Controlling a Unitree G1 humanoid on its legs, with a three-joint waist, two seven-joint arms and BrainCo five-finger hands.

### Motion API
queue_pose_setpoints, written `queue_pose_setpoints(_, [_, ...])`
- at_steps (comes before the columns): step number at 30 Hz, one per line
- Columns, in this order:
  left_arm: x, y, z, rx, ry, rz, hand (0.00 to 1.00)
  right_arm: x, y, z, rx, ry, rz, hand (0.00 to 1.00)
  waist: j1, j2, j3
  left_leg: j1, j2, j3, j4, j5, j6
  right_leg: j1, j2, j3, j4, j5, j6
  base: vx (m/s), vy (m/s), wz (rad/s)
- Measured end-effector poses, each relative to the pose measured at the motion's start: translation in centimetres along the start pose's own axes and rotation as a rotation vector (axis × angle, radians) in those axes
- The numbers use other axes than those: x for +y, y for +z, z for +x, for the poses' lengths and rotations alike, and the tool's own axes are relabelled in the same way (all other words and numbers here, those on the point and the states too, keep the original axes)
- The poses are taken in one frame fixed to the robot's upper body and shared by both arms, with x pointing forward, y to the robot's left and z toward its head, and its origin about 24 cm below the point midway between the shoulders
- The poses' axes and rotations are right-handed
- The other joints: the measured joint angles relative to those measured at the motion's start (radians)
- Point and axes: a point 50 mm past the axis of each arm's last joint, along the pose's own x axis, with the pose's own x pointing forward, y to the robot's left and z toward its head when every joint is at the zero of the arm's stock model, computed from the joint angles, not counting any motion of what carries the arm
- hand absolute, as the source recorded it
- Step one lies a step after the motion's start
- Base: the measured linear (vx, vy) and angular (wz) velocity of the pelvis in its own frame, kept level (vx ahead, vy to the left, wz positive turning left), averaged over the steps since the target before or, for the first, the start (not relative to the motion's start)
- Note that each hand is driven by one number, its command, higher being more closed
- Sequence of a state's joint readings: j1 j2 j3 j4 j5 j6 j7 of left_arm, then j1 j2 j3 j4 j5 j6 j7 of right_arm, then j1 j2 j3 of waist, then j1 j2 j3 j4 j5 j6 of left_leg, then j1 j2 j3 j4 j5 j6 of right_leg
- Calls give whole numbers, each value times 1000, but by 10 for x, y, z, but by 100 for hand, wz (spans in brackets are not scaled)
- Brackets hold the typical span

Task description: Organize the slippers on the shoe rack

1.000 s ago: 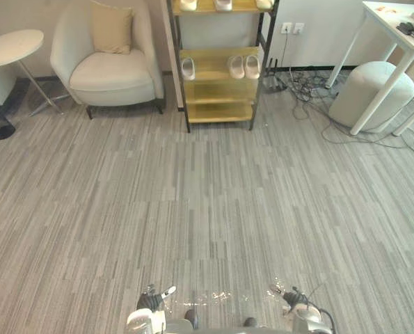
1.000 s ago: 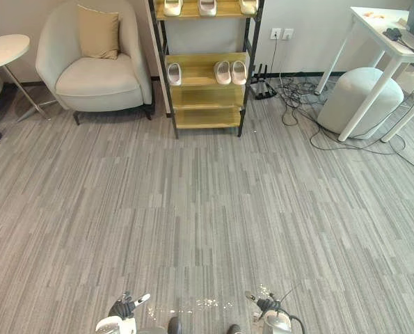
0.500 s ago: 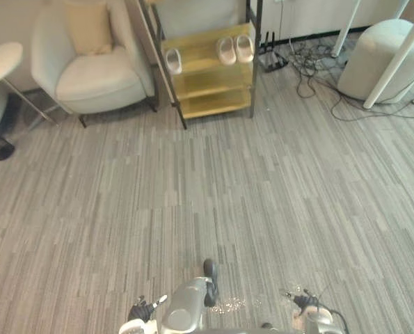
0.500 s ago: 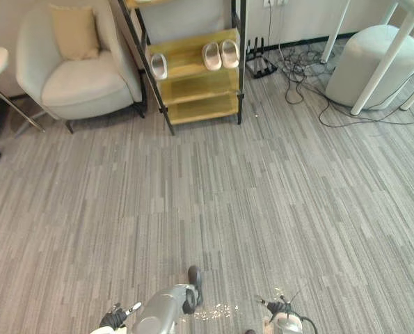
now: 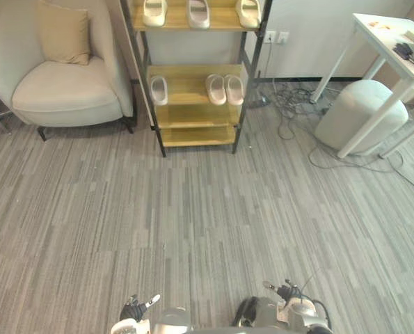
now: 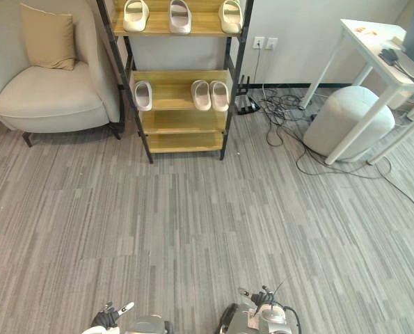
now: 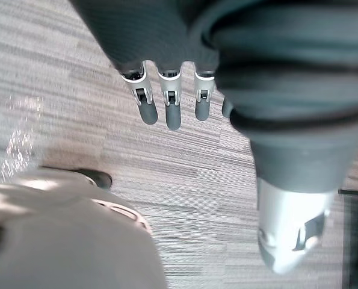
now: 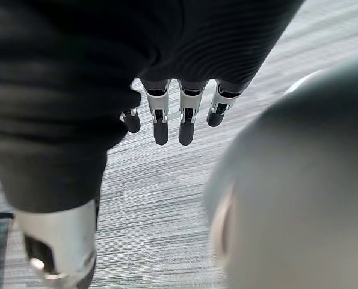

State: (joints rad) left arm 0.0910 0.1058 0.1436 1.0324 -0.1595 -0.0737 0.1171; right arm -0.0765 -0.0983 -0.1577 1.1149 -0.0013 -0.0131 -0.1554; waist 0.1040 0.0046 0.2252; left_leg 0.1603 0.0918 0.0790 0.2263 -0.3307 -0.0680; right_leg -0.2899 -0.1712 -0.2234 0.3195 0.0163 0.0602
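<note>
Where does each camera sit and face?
Left wrist view: on the left wrist, facing down past the open left hand to the floor.
Right wrist view: likewise, past the open right hand.
Left eye view: on the head, looking down and ahead at the shoe rack with slippers; hands at bottom edge.
Right eye view: beside it; both share rack, armchair, stool.

Grey striped floor (image 5: 193,209); beige armchair (image 5: 60,94) with cushion (image 5: 62,31) against the wall (image 5: 318,17); pouf (image 5: 360,111) and white table (image 5: 387,38) well right of the armchair

Left hand (image 7: 164,36) and right hand (image 8: 186,117) each have silver fingers (image 7: 171,96) with rounded dark tips under a dark ribbed cover (image 7: 287,90).
</note>
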Motion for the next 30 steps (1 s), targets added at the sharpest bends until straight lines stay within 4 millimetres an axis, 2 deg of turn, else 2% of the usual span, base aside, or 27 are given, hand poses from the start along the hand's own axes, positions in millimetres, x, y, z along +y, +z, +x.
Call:
queue_pose_setpoints(1, [-3,-1,0,0,-5,-4,0,-3,2,1,-8,-8,-4,0,5,11,-5,-6,13,-8,9,-3,-6,-1,3,-10,11,-30,-1,411,-269,77])
queue_pose_setpoints(2, [-10,-3,-1,3,-17,-20,0,-9,7,2,-19,-22,-6,0,6,37,-7,-31,45,-22,83,-3,-5,11,18,-44,22,-71,-22,428,-243,62])
queue_pose_setpoints(3, [-13,-3,-2,8,-14,-43,0,-12,5,2,-11,-34,9,0,3,67,-4,-118,94,-45,270,11,-7,69,43,-97,-10,-89,-31,433,-252,69])
queue_pose_setpoints(4, [-13,-4,-2,12,-13,-54,0,-13,3,2,-7,-37,14,0,1,78,-2,-152,117,-45,355,31,-10,99,57,-116,-29,-93,-32,510,-286,77])
queue_pose_setpoints(5, [-14,-6,-3,20,-5,-81,0,-12,-8,0,22,-38,20,0,7,77,11,-252,190,-23,606,140,7,206,96,-147,-88,-110,-60,419,-217,44])
queue_pose_setpoints(6, [-11,-8,-3,27,3,-85,0,-8,-10,-1,28,-30,22,0,16,73,15,-290,215,6,705,131,15,257,110,-151,-121,-123,-70,409,-193,32])
queue_pose_setpoints(8, [-8,-8,-3,22,8,-79,0,-6,-8,-1,24,-32,28,0,21,51,20,-370,200,49,756,88,11,328,112,-154,-171,-136,-69,378,-121,7])
queue_pose_setpoints(10, [-8,-5,-3,9,6,-80,0,-6,-6,-1,22,-36,42,0,31,46,22,-439,159,86,647,60,8,360,111,-157,-211,-139,-63,369,-25,-11])
queue_pose_setpoints(11, [-8,-4,-3,7,6,-81,0,-5,-4,0,18,-34,48,0,40,41,24,-463,122,103,501,62,9,366,103,-155,-221,-136,-53,426,101,-22])
queue_pose_setpoints(12, [-7,-2,-2,1,6,-79,0,-3,-2,0,17,-34,66,0,45,35,30,-473,62,105,264,108,6,381,88,-151,-227,-148,-25,406,138,-20])
queue_pose_setpoints(13, [-7,-1,-2,0,6,-79,0,-3,-3,0,20,-36,74,0,47,34,30,-470,43,103,170,147,3,389,81,-150,-228,-157,-14,416,195,-12])
queue_pose_setpoints(14, [-7,-2,-2,2,5,-79,0,-4,-5,0,27,-42,85,0,55,35,30,-446,22,99,29,261,0,407,77,-142,-226,-178,10,456,208,-18])
queue_pose_setpoints(15, [-4,-1,-1,0,6,-79,0,5,-6,-2,33,-19,92,0,71,8,27,-392,-8,125,-36,366,43,439,59,-120,-228,-199,39,468,180,-13])
queue_pose_setpoints(16, [-1,1,-1,-8,11,-76,0,10,-7,-3,33,-8,97,0,70,-10,23,-394,-21,127,-36,365,44,440,47,-122,-232,-199,39,467,116,-2])
queue_pose_setpoints(17, [2,8,1,-31,16,-70,0,17,-6,-4,33,8,108,0,71,-42,24,-406,-38,128,-7,335,61,446,28,-126,-241,-202,43,483,81,18])
queue_pose_setpoints(18, [2,18,4,-53,12,-69,0,24,0,-4,18,25,117,0,84,-71,35,-410,-51,133,79,267,87,482,11,-125,-239,-201,53,451,81,11])
queue_pose_setpoints(20, [3,18,4,-54,12,-66,0,25,1,-4,10,26,118,0,95,-71,32,-399,-45,136,136,210,92,484,0,-119,-174,-203,69,323,100,-6])
queue_pose_setpoints(21, [2,17,4,-48,10,-66,0,25,1,-4,6,29,114,0,101,-65,29,-364,-35,137,173,131,88,430,-29,-86,33,-224,102,245,114,-16])
queue_pose_setpoints(22, [2,17,4,-47,10,-65,0,25,1,-4,4,30,113,0,101,-66,29,-358,-35,137,179,122,89,412,-38,-78,88,-224,103,297,152,-14])
queue_pose_setpoints(23, [4,17,4,-47,10,-52,0,26,0,-4,8,35,106,0,101,-71,30,-326,-42,136,184,89,91,334,-76,-48,292,-198,109,310,118,15])
queue_pose_setpoints(24, [5,17,4,-46,5,-22,0,27,-4,-5,15,47,67,0,89,-71,34,-262,-56,128,182,51,107,211,-133,-11,594,-130,70,310,118,20])
queue_pose_setpoints(25, [5,17,4,-46,5,-19,0,27,-5,-5,17,47,63,0,88,-71,34,-253,-57,125,182,46,107,200,-136,-13,620,-135,63,347,72,31])
queue_pose_setpoints(26, [8,16,4,-44,10,-19,0,27,-9,-6,29,50,52,0,81,-68,35,-209,-56,116,175,38,109,163,-148,-33,694,-159,29,365,41,23])
queue_pose_setpoints(27, [10,14,3,-39,17,-19,0,25,-6,-5,18,49,45,0,70,-68,34,-157,-53,103,147,26,105,123,-157,-88,685,-201,-4,434,42,25])
queue_pose_setpoints(28, [9,15,3,-41,15,-19,0,24,-3,-4,12,47,43,0,68,-68,34,-138,-51,100,134,25,105,107,-155,-116,648,-218,-8,351,20,23])
queue_pose_setpoints(29, [7,16,4,-44,10,-22,0,22,-3,-4,12,43,41,0,67,-66,35,-108,-45,92,106,25,104,80,-136,-156,542,-241,-8,341,-58,24])
queue_pose_setpoints(30, [5,17,4,-47,5,-24,0,21,1,-3,0,43,39,0,60,-57,41,-74,-32,81,81,25,104,55,-81,-178,356,-240,-2,340,-83,26])
